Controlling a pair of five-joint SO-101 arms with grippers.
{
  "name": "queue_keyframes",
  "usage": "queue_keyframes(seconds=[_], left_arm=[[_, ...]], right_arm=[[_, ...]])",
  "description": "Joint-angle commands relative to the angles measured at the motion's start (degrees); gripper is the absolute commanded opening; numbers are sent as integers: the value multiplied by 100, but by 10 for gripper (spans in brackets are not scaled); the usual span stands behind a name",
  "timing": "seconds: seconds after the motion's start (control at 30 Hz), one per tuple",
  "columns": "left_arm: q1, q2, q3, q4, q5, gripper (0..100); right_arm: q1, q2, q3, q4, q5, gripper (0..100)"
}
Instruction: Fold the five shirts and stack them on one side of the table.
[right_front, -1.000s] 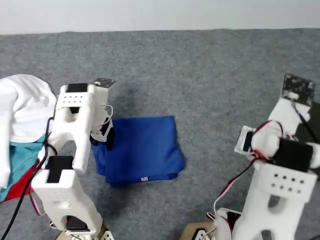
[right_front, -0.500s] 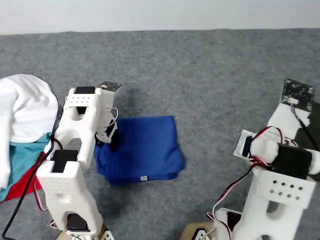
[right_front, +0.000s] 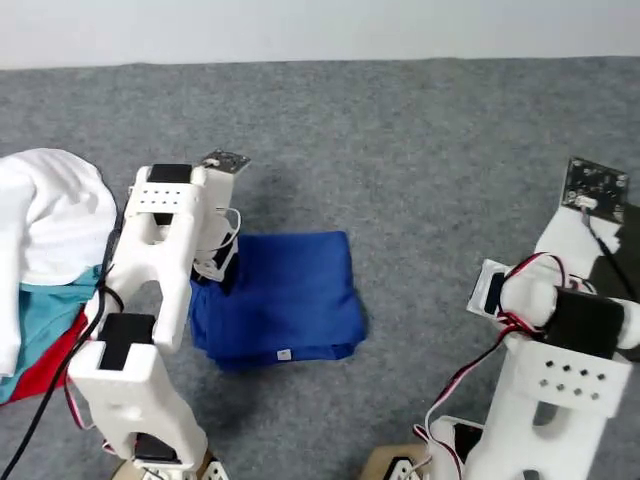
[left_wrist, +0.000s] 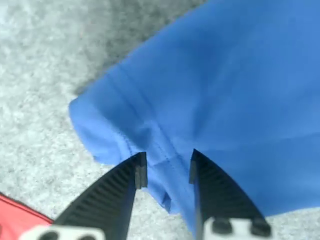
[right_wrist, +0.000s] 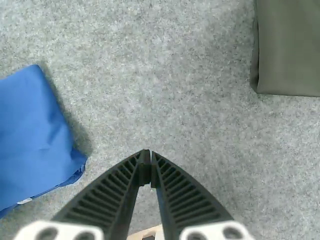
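Observation:
A folded blue shirt (right_front: 290, 295) lies flat in the middle of the grey table. My left gripper (right_front: 215, 270) hangs over its left edge. In the left wrist view the left gripper (left_wrist: 167, 167) is open, with a crumpled edge of the blue shirt (left_wrist: 225, 100) showing between its black fingers (left_wrist: 131, 175). My right gripper (right_wrist: 150, 172) is shut on nothing above bare carpet, with the blue shirt (right_wrist: 30, 135) off to one side. The right arm (right_front: 560, 320) stands at the table's right side.
A white shirt (right_front: 50, 215) lies heaped at the left edge over a teal shirt (right_front: 40, 310) and a red one (right_front: 45, 365). A folded olive shirt (right_wrist: 287, 45) lies at the far right, past the right arm. Bare carpet stretches across the back.
The left arm has moved right and farther back along the blue shirt's left edge, and the shirt has shifted slightly. The right arm is now holding still.

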Motion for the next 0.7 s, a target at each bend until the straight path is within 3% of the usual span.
queue_keyframes(seconds=[0.0,0.67], left_arm=[[132,-369,-110,53,-9,156],[18,712,-84,-70,-9,136]], right_arm=[[40,-136,-44,163,-44,9],[31,-145,-70,189,-44,9]])
